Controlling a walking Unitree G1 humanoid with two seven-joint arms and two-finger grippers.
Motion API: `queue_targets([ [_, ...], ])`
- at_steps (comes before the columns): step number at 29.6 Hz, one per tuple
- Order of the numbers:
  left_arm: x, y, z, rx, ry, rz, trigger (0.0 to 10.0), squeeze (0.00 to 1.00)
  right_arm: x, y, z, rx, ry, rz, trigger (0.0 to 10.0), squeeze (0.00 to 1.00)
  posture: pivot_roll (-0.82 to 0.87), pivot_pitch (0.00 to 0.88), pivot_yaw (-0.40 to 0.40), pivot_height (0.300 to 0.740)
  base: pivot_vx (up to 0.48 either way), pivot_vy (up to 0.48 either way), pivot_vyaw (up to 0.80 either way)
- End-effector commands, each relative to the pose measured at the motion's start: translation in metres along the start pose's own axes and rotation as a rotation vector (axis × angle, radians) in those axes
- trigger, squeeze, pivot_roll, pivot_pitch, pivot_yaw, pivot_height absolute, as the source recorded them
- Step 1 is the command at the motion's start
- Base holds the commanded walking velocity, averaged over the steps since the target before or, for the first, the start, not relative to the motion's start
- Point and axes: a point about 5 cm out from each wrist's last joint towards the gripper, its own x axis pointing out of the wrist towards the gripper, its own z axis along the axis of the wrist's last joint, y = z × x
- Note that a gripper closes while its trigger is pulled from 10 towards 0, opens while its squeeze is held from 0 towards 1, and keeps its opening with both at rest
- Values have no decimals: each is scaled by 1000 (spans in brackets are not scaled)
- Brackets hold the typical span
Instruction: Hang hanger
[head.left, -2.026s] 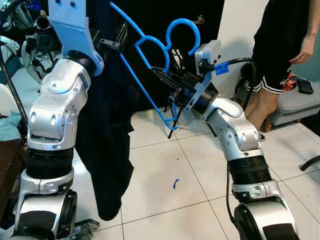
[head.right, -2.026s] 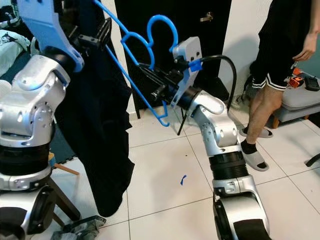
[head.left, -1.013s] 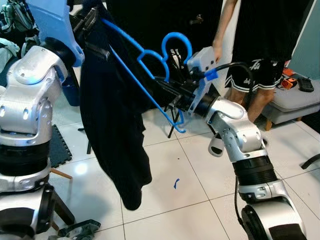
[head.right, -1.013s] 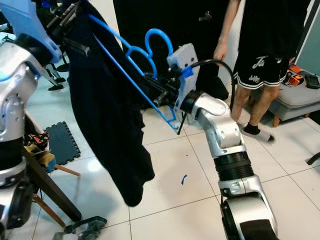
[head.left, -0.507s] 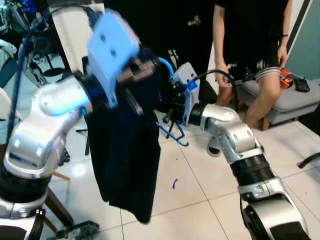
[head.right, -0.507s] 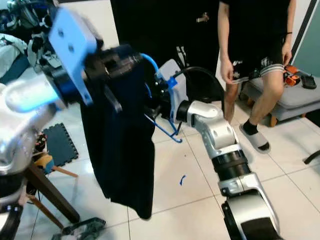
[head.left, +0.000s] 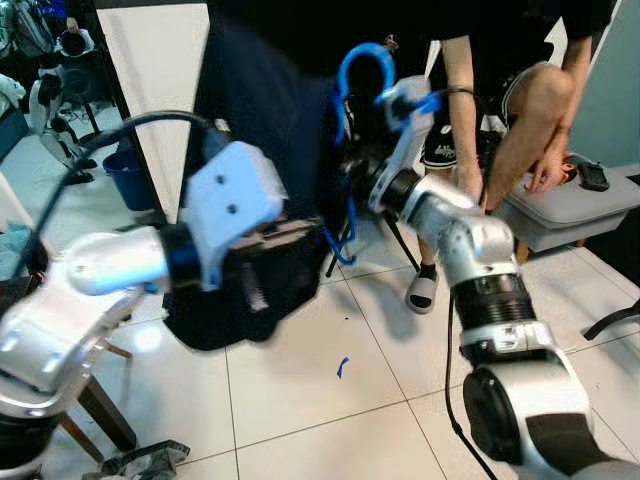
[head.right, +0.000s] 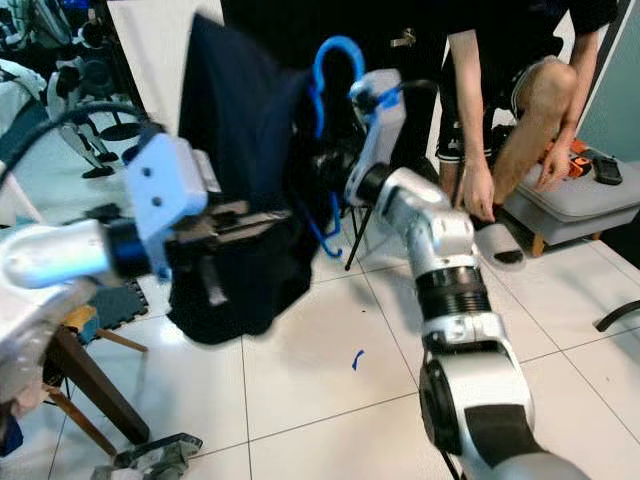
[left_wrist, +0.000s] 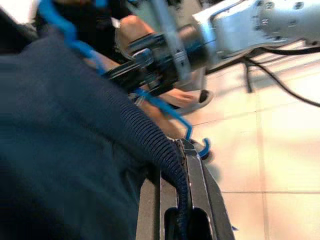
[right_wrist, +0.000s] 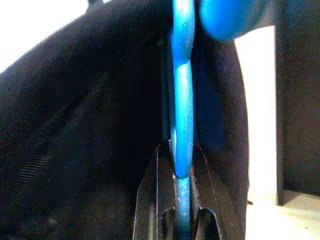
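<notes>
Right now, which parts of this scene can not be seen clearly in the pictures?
- Blue plastic hanger: one arm is hidden by the dark navy garment in both eye views.
- Right gripper: in the right wrist view, the garment hides most of the scene beyond the hanger.
- Left gripper: blurred in the eye views.
- Rail or hook for hanging: not identifiable.
- Person: upper body cut by the top edge.

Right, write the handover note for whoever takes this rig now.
Right gripper: shut on the blue hanger, held up with its hook uppermost.
Left gripper: shut on the ribbed edge of the dark garment, which drapes over the hanger.
A person bends close behind the right arm.
Done: garment and hanger are both lifted.
Left: hook the hanger onto something; no rail can be made out yet.
</notes>
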Motion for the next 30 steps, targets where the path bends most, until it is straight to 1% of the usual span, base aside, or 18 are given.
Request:
queue_targets([
  [1,-3,-1,0,24,16,-22,0,0,-1,-5,17,2,-87,-37,10000,0,33,0,-20,740,0,0,0],
  [3,-3,-2,5,21,2,-18,0,0,-4,-13,24,21,-123,-98,10000,0,31,0,-18,740,0,0,0],
  [5,-2,-4,6,18,-6,-20,118,0,-4,-16,26,31,-137,-117,10000,0,31,0,-17,740,0,0,0],
  [8,-1,6,9,46,-21,50,314,0,-5,-19,27,34,-150,-142,10000,0,29,0,-7,740,0,0,0],
  [10,0,11,12,53,-41,79,157,0,-5,-21,27,40,-154,-164,10000,0,26,0,-2,740,0,0,0],
  [12,2,12,15,53,-60,83,39,0,-5,-23,26,63,-163,-193,10000,0,23,0,4,740,0,0,0],
  [15,3,11,16,52,-69,80,353,0,-5,-26,26,85,-171,-219,10000,0,23,0,4,740,0,0,0],
  [16,9,7,17,48,-83,76,1451,0,-5,-28,27,157,-200,-234,10000,0,23,0,15,740,0,0,0],
  [17,9,7,17,48,-83,76,1451,0,-5,-28,27,157,-200,-234,10000,0,23,0,15,740,0,0,0],
  [18,12,6,17,46,-90,75,1451,0,-4,-28,27,190,-212,-237,10000,0,22,0,16,740,0,0,0],
  [19,17,3,18,35,-109,71,1804,0,-3,-27,27,236,-228,-231,10000,0,22,0,18,740,0,0,0],
  [21,20,0,19,28,-121,69,1804,0,-2,-26,28,264,-238,-226,10000,0,22,0,20,740,0,0,0],
  [22,25,-3,19,19,-130,70,2549,0,-1,-24,28,285,-254,-229,10000,0,20,0,21,740,0,0,0],
  [25,34,-11,19,-5,-148,56,2784,0,1,-24,28,309,-279,-253,10000,0,21,0,21,740,0,0,0],
  [27,34,-11,19,-5,-148,56,2784,0,1,-24,28,309,-279,-253,10000,0,21,0,21,740,0,0,0],
  [28,39,-16,20,-22,-161,47,3294,0,2,-24,28,308,-286,-271,10000,0,24,0,20,740,0,0,0],
  [29,39,-16,20,-22,-161,47,3294,0,2,-24,28,308,-286,-271,10000,0,24,0,20,740,0,0,0],
  [30,48,-24,23,-59,-197,36,5608,0,3,-22,26,276,-285,-280,10000,0,28,0,18,740,0,0,0],
])
